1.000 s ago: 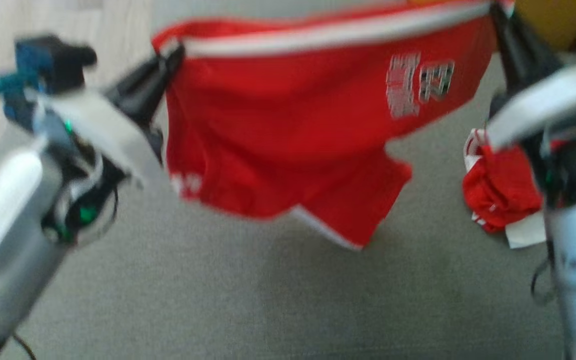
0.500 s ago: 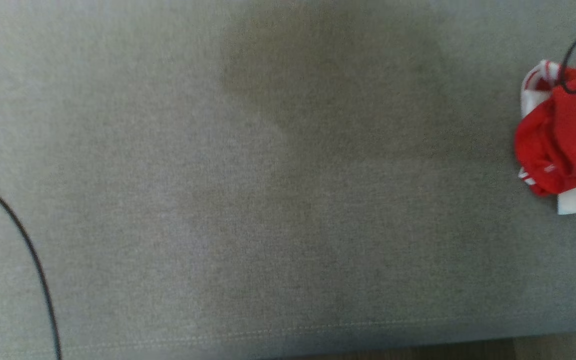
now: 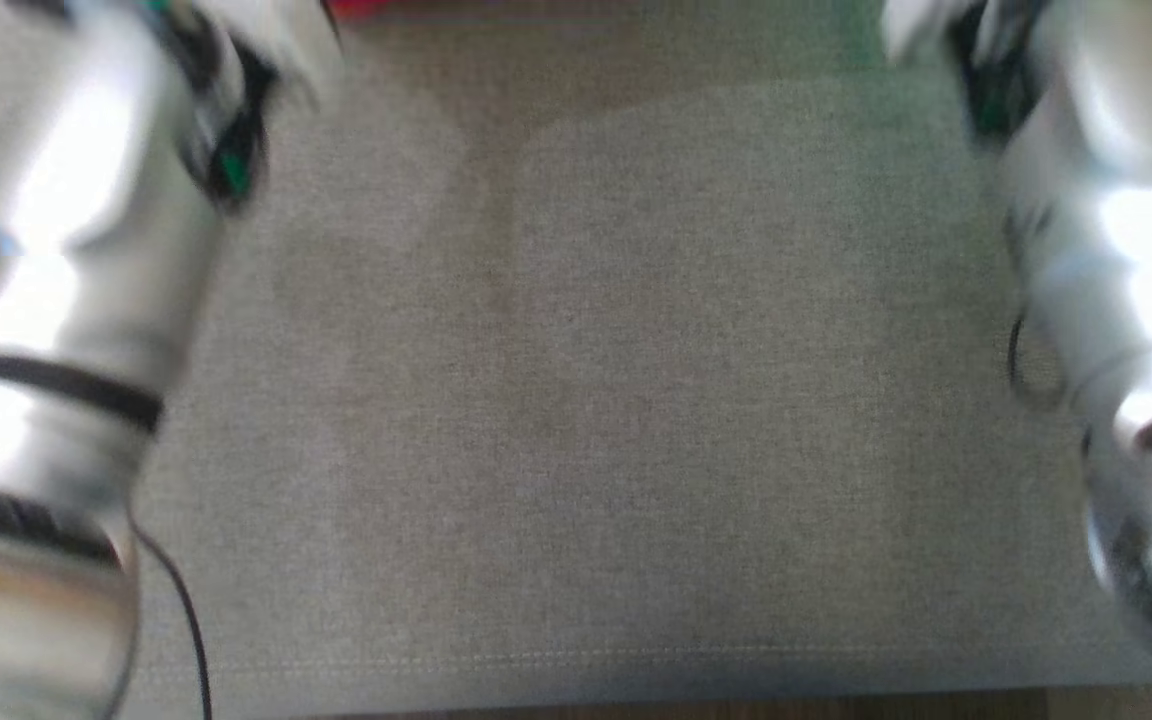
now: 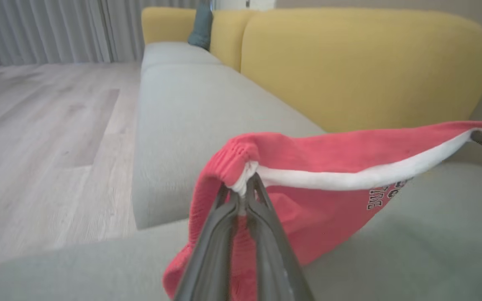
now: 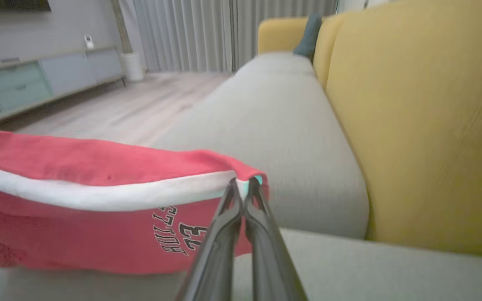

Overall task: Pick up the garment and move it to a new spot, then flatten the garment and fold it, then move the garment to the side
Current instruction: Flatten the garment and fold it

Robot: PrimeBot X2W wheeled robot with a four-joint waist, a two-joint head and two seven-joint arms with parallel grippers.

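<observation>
Left end effector (image 4: 247, 186), right end effector (image 5: 241, 186): the first clamped on a waistband corner, the second on a leg-hem corner of red shorts (image 5: 78, 234); best handling: side stripe taut, both ends lowered level onto sofa seat (image 5: 391, 267)

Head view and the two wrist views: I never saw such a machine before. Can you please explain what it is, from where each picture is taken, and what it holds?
It is a wheeled robot with two arms, and each arm ends in a two-fingered gripper. The head view looks down from a camera on its head. The blurred silver shapes there are its left forearm and right forearm, over the grey sofa seat. Each wrist view looks along one gripper's fingers. The left gripper and the right gripper are both shut. Each pinches one end of the white side stripe of the red shorts, which hang between them. Behind is the yellow backrest.
</observation>
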